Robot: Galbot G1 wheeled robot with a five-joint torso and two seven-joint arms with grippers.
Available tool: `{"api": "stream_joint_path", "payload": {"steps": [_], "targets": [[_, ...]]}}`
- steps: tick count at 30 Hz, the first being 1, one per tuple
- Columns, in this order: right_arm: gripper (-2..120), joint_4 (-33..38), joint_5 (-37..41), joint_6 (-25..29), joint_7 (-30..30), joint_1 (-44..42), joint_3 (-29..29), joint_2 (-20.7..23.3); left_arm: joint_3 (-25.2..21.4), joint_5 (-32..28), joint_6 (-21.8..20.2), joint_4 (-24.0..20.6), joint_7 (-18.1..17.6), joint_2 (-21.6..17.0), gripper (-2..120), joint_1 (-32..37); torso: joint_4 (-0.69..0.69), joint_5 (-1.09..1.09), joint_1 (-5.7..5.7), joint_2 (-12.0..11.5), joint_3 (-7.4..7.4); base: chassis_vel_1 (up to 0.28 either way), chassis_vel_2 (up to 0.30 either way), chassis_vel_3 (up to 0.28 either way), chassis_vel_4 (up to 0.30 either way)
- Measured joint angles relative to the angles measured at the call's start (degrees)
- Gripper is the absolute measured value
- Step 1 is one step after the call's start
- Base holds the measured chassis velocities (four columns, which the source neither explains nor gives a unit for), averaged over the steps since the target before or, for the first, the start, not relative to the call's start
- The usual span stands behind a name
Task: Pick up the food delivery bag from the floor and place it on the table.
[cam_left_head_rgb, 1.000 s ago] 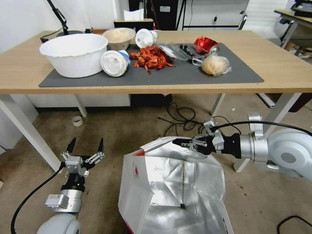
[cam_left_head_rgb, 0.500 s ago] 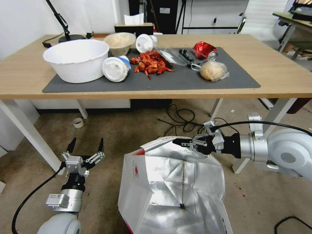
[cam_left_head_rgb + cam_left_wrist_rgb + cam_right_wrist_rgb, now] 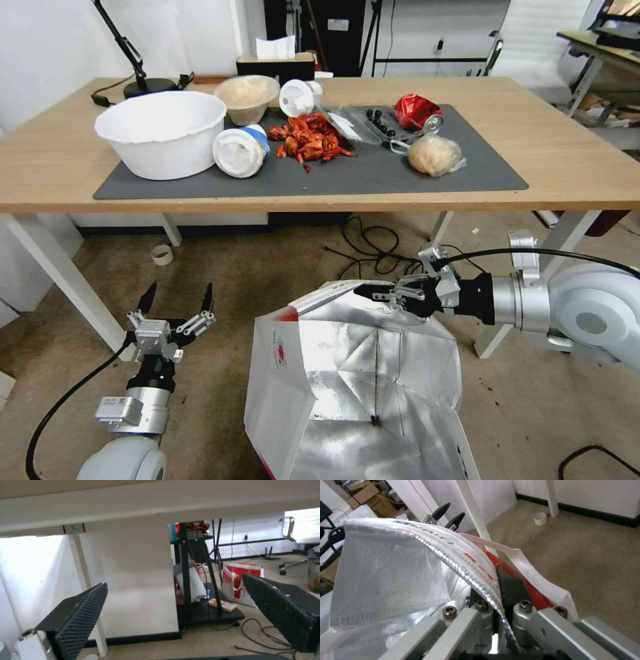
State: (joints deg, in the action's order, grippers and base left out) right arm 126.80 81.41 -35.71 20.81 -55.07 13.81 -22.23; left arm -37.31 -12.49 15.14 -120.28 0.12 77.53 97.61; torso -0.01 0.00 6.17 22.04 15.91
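The food delivery bag [image 3: 353, 393] hangs open below me, its silver lining showing, with a red logo on its white left wall. My right gripper [image 3: 373, 293] is shut on the far rim of the bag [image 3: 420, 562], the foil edge pinched between its jaws and a white strap handle [image 3: 533, 577] draped beside them. My left gripper [image 3: 175, 299] stands open at the lower left, clear of the bag, its fingers [image 3: 80, 612] wide apart under the table edge. The table [image 3: 573, 153] with its dark grey mat [image 3: 373, 173] lies ahead, above the carpeted floor [image 3: 253, 267].
On the mat sit a white bowl [image 3: 161, 132], cups, red food scraps [image 3: 308, 138], a crushed red can [image 3: 417, 112] and a clear bag of beige food [image 3: 435, 155]. Black cables [image 3: 373, 243] and a tape roll [image 3: 160, 254] lie under the table. White table legs [image 3: 60, 273] stand left and right.
The head view has shifted, so the table sits lower and looks farther away in the picture. Both grippers and the bag keep their places relative to me.
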Motion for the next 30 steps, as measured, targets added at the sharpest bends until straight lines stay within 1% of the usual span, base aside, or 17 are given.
{"api": "stream_joint_path", "payload": {"steps": [3,7,9,10,13,16,23,27,29,30], "targets": [[0,-0.1,0.0,0.0,0.0,0.0,-0.1,0.1,0.0,-0.1,0.0,0.0,0.0,0.0,100,0.0,0.00,0.00,0.38,1.2,0.77,0.000,0.000,0.000,0.000],[0,-0.1,0.0,0.0,0.0,0.1,-0.1,0.1,0.0,-0.1,0.0,0.1,0.0,0.0,100,0.0,0.00,0.00,0.63,1.9,1.20,0.000,0.000,0.000,0.000],[0,-0.1,0.0,0.1,0.1,0.1,-0.2,0.2,0.1,-0.1,-0.1,0.1,0.0,0.0,100,-0.2,0.00,0.00,1.02,2.9,1.85,0.000,0.000,0.000,0.000],[0,-0.1,0.0,0.1,0.1,0.1,-0.2,0.2,0.1,-0.1,-0.1,0.1,0.0,0.0,100,-0.2,0.00,0.00,1.02,2.9,1.85,0.000,0.000,0.000,0.000],[0,-0.1,-0.1,0.1,0.2,0.1,-0.3,0.2,0.2,-0.1,-0.1,0.3,0.0,-0.1,100,-0.3,0.00,0.00,1.33,3.8,2.49,0.000,0.000,0.000,0.000],[0,-0.1,-0.1,0.2,0.2,0.1,-0.3,0.2,0.2,-0.1,-0.1,0.3,0.0,-0.1,100,-0.3,0.00,0.00,1.47,4.2,2.73,0.000,0.000,0.000,0.000],[0,-0.3,-0.5,0.2,0.5,0.0,-0.3,0.2,0.4,0.0,-0.2,0.5,0.0,0.0,100,-0.5,0.00,0.00,2.23,6.2,3.94,0.000,0.000,0.000,0.000],[0,-0.3,-0.5,0.2,0.5,0.0,-0.3,0.2,0.4,0.0,-0.2,0.5,0.0,-0.1,100,-0.5,0.00,0.00,2.35,6.5,4.16,0.000,0.000,0.000,0.000],[0,-0.3,-0.5,0.2,0.6,0.1,-0.4,0.2,0.4,0.0,-0.3,0.6,0.0,-0.1,100,-0.6,0.00,0.00,2.69,7.4,4.72,0.000,0.000,0.000,0.000],[0,-0.3,-0.5,0.2,0.6,0.1,-0.4,0.2,0.4,0.0,-0.3,0.6,0.0,-0.1,100,-0.6,0.00,0.00,2.69,7.4,4.72,0.000,0.000,0.000,0.000]]}}
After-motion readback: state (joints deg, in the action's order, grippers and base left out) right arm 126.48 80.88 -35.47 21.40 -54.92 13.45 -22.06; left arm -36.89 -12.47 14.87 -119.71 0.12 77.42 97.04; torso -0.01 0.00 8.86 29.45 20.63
